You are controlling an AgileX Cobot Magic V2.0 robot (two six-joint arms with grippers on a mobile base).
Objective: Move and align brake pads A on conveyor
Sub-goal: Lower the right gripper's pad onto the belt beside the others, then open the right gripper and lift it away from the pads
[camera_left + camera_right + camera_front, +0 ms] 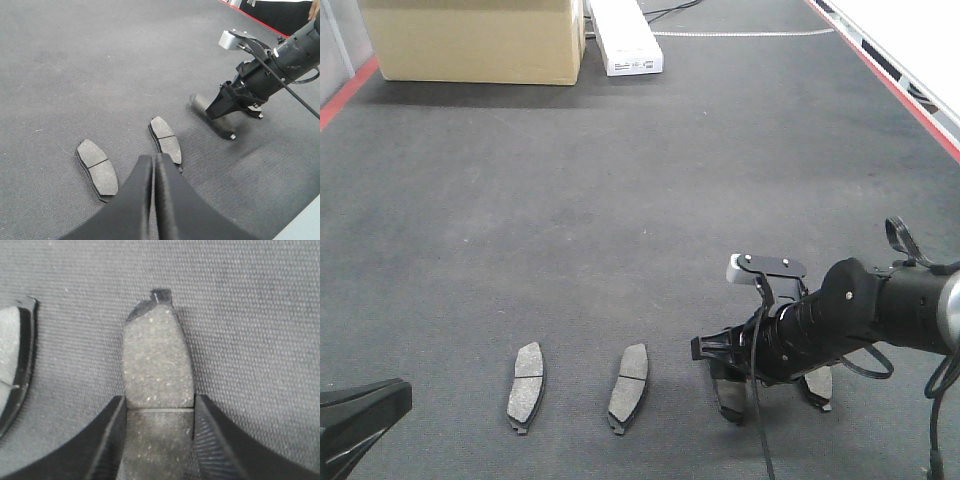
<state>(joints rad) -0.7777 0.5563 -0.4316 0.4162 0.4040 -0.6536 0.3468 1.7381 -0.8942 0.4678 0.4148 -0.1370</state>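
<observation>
Four brake pads lie in a row on the conveyor (620, 200); the right gripper (159, 412) straddles the third brake pad (157, 360), fingers at its long edges across the groove. It looks stiff, dense and rough-faced, so slipping seems unlikely. The left gripper (154, 165) hovers clenched and empty. A cardboard box (475, 40) stands behind, contents unseen.
</observation>
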